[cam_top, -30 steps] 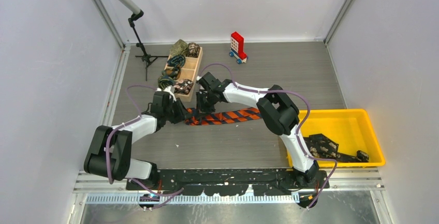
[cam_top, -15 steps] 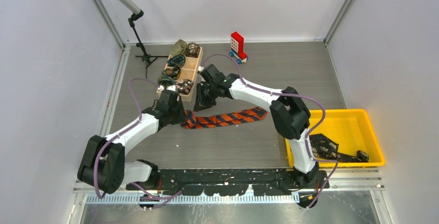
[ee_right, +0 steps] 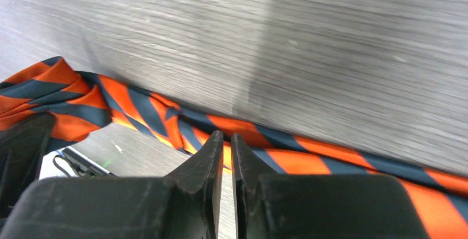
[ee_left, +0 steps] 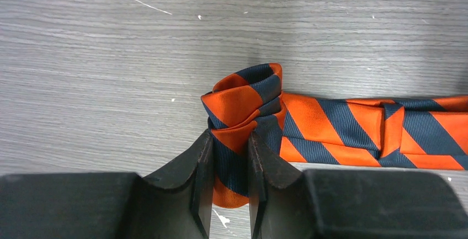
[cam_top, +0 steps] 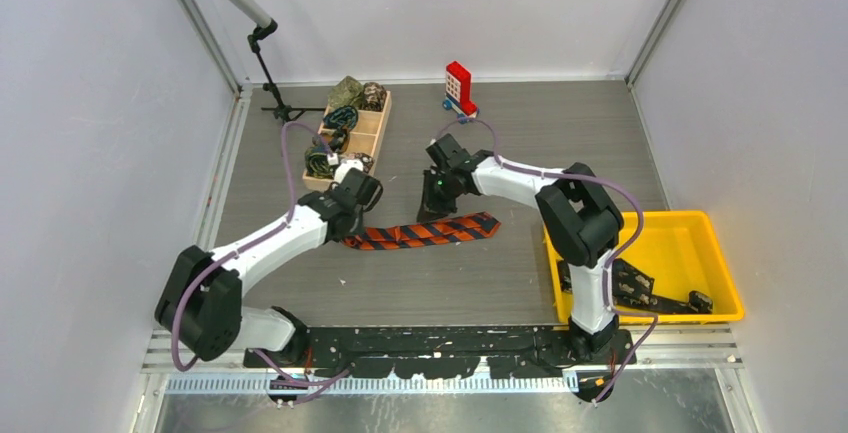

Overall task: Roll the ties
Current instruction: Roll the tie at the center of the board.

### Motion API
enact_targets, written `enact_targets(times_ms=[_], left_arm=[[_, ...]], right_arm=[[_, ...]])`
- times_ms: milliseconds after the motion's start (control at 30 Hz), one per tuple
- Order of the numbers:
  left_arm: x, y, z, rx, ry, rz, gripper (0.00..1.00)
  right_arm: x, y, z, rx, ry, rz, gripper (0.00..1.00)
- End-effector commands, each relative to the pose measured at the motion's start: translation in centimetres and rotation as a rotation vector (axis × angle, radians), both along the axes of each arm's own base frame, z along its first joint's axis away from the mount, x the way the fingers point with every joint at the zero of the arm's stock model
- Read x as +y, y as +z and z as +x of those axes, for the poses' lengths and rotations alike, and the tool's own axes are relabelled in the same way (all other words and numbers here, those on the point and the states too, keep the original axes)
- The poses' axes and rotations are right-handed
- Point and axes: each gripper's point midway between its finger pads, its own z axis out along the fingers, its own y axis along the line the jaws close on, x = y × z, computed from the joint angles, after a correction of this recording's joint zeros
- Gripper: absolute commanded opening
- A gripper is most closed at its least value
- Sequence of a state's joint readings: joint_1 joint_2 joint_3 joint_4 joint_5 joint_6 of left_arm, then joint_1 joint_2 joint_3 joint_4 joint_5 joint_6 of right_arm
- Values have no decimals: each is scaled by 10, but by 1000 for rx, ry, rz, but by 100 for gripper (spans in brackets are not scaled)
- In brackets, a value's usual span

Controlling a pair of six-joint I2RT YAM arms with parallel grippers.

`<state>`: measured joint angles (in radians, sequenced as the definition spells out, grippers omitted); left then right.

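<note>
The grey wood-grain table carries everything. At its right edge sits a yellow bin. The right arm crosses the bin's near-left corner and partly covers the dark ties inside, so their number is unclear. At the far left, a wooden tray holds rolled ties. Its near end is hidden behind the left arm's wrist.

The orange-and-dark striped tie lies flat across the middle of the table, between the two arms. Its left end is wound into a small, loose roll, and the top view loses that roll under the left arm. In the left wrist view, the left gripper is clamped on the roll's outer layers, with fabric filling the gap between the fingers.

The right gripper is over the strip further along, its jaws almost together with a thin slit between them. That view is blurred, and whether the tips pinch the fabric cannot be told.

A red-and-white toy block stands at the far edge.
</note>
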<state>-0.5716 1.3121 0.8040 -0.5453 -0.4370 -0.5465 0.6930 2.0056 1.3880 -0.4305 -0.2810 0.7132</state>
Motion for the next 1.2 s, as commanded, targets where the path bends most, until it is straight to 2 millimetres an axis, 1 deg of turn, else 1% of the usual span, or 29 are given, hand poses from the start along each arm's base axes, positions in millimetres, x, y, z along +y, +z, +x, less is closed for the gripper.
enact_targets(times_ms=[0, 167, 333, 467, 633, 733, 967, 1167], left_arm=[[11, 12, 6, -17, 26, 180, 20], [2, 12, 8, -19, 12, 301, 20], [-13, 7, 9, -27, -26, 398, 21], [-23, 2, 8, -21, -47, 486, 20], [-38, -8, 4, -13, -93, 568, 19], [-47, -13, 3, -13, -108, 586, 18], [-71, -36, -4, 36, -189, 561, 18], [-88, -48, -7, 84, -229, 511, 21]], right_arm=[[-20, 40, 20, -98, -78, 59, 17], [-51, 40, 27, -97, -139, 47, 17], [-75, 47, 33, -109, -193, 50, 17], [-92, 56, 37, -124, -230, 62, 17], [-107, 64, 40, -135, -258, 77, 16], [-111, 66, 39, -134, -264, 83, 16], [-112, 67, 39, -131, -263, 90, 16], [-111, 65, 38, -122, -262, 92, 16]])
